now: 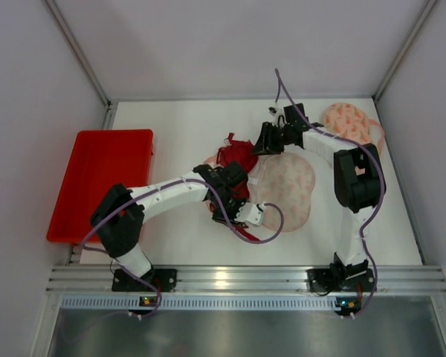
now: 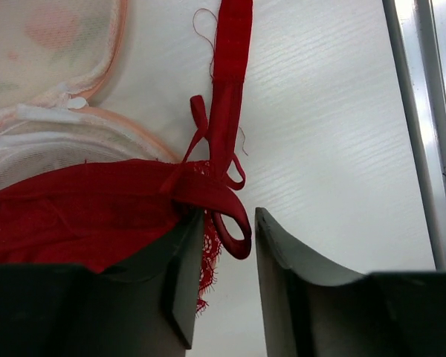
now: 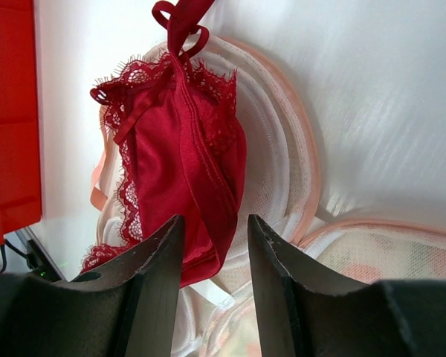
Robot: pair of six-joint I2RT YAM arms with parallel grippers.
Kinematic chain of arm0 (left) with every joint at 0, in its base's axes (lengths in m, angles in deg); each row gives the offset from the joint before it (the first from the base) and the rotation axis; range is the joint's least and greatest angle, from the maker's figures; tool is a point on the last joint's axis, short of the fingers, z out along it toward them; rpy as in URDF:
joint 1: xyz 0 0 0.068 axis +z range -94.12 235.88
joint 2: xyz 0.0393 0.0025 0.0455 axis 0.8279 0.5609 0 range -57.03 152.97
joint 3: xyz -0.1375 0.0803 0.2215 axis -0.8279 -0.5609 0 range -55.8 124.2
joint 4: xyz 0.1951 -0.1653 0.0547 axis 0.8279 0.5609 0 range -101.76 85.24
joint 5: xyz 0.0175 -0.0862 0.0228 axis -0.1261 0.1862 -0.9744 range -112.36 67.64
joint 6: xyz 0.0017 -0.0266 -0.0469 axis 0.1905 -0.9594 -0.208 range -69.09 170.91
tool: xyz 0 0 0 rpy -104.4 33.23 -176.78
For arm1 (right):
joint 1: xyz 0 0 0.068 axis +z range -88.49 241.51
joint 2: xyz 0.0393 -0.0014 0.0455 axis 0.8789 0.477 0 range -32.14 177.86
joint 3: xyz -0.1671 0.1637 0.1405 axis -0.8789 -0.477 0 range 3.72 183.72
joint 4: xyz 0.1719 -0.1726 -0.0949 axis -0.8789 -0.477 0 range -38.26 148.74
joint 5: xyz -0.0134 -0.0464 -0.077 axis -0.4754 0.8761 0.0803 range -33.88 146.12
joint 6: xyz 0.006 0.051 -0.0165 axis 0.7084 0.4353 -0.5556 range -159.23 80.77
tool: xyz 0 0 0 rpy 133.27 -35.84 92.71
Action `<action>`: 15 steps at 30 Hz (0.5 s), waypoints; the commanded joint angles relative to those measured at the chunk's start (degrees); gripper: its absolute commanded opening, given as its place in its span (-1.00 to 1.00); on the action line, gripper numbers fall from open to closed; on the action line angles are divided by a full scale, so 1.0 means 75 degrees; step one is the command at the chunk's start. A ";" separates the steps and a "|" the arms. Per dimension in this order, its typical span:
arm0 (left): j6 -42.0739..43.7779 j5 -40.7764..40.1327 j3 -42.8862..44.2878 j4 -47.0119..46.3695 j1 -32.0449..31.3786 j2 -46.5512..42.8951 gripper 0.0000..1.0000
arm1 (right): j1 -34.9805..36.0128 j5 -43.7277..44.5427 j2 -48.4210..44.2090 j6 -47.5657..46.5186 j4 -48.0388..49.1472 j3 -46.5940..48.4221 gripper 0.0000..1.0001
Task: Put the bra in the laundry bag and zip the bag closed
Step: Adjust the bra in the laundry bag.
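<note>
The red lace bra (image 1: 236, 152) lies bunched at the left edge of the round pink-patterned mesh laundry bag (image 1: 290, 186) in the middle of the table. In the left wrist view the bra (image 2: 82, 208) rests against the bag's rim (image 2: 44, 44). My left gripper (image 2: 229, 223) is open, with a red strap loop hanging loosely between its fingers. My right gripper (image 3: 215, 223) is open too, and straddles the lower edge of the bra (image 3: 178, 134) above the bag's white rim (image 3: 282, 149). Seen from above, the left gripper (image 1: 230, 222) and right gripper (image 1: 266, 143) flank the bra.
A red tray (image 1: 104, 178) sits at the table's left edge. A second round mesh piece with the same pink pattern (image 1: 349, 123) lies at the back right. White walls enclose the table on three sides.
</note>
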State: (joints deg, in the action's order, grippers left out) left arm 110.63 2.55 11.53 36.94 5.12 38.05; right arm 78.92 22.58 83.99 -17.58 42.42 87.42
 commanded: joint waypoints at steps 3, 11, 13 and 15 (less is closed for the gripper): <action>-0.0438 0.0159 0.0339 0.0173 0.0123 -0.0572 0.10 | -0.0060 -0.0075 0.0018 -0.0296 -0.0074 0.0698 -0.18; -0.3211 0.1693 0.0855 -0.0376 0.1972 -0.1533 0.60 | -0.0024 -0.0215 0.0358 -0.1560 -0.0964 0.1226 -0.24; -0.3765 0.1964 0.0726 -0.0844 0.2805 -0.1709 0.61 | -0.0013 -0.0262 0.0499 -0.1667 -0.1373 0.1449 -0.21; -0.4469 0.1941 0.0470 -0.1277 0.3425 -0.1861 0.62 | -0.0013 -0.0286 0.0523 -0.1680 -0.1410 0.1438 -0.15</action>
State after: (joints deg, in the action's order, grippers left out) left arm 87.81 12.53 16.16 32.84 26.10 26.38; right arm 78.86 21.86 87.18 -26.74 34.93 95.71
